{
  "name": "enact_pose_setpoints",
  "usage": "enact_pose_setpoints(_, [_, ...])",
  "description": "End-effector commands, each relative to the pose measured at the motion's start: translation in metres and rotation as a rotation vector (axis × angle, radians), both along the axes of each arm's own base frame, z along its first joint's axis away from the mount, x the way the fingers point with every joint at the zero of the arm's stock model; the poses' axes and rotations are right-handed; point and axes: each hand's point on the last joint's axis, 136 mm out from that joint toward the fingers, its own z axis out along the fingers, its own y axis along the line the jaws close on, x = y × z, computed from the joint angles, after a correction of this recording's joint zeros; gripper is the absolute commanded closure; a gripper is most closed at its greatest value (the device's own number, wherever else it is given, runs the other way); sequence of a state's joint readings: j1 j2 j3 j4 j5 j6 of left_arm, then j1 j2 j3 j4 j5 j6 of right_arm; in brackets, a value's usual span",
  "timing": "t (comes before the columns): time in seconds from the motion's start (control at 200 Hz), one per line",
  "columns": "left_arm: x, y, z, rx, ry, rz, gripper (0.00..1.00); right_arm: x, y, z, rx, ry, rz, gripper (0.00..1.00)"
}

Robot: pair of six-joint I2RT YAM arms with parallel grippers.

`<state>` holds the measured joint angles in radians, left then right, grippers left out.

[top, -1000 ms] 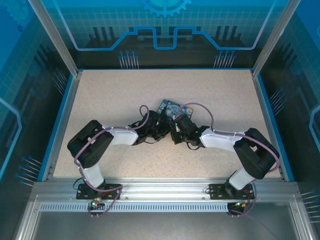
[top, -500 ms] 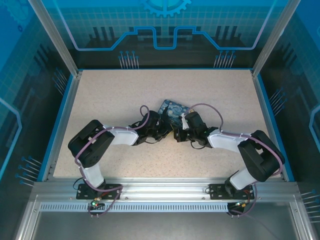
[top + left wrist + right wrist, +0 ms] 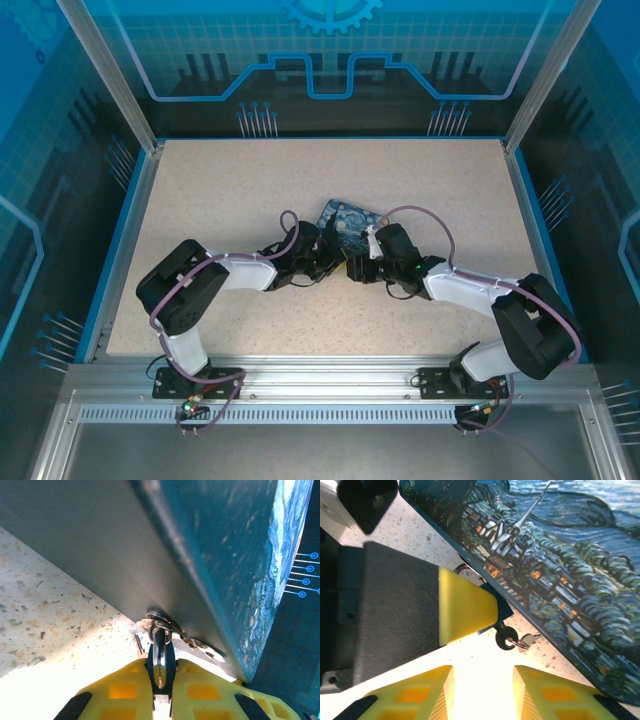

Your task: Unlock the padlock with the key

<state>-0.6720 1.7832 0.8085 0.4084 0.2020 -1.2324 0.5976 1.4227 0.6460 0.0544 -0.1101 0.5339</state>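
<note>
Left wrist view: left fingers [image 3: 125,685] are closed on the padlock [image 3: 159,652]. Right fingers [image 3: 555,695] stand apart, empty. The key [image 3: 506,639] hangs just ahead from the padlock. Recommend pinching its head squarely.

The rectangular printed box [image 3: 560,545] is showing swirling blue night sky flecked with orange-yellow, the small metal padlock [image 3: 159,650] is glinting silver, and the tabletop [image 3: 220,190] is showing dark-speckled beige.

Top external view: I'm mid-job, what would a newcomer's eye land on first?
The night-sky printed box at mid-table, with both arms reaching to its near edge. In the left wrist view, the left gripper pinches the small metal padlock on the box's side. The right gripper stands open just short of the dark-headed key.
</note>
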Motion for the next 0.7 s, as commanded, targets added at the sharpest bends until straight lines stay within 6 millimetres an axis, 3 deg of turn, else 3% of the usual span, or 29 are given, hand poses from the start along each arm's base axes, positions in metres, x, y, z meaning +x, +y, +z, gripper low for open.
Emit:
enact_pose_setpoints(0.0, [-0.009, -0.004, 0.0, -0.024, 0.028, -0.039, 1.0, 0.005, -0.004, 0.003, -0.113, -0.077, 0.024, 0.65])
enact_pose_setpoints(0.695, [-0.01, -0.007, 0.009, -0.026, 0.03, -0.06, 1.0, 0.018, 0.012, -0.01, -0.558, -0.379, 0.098, 0.69])
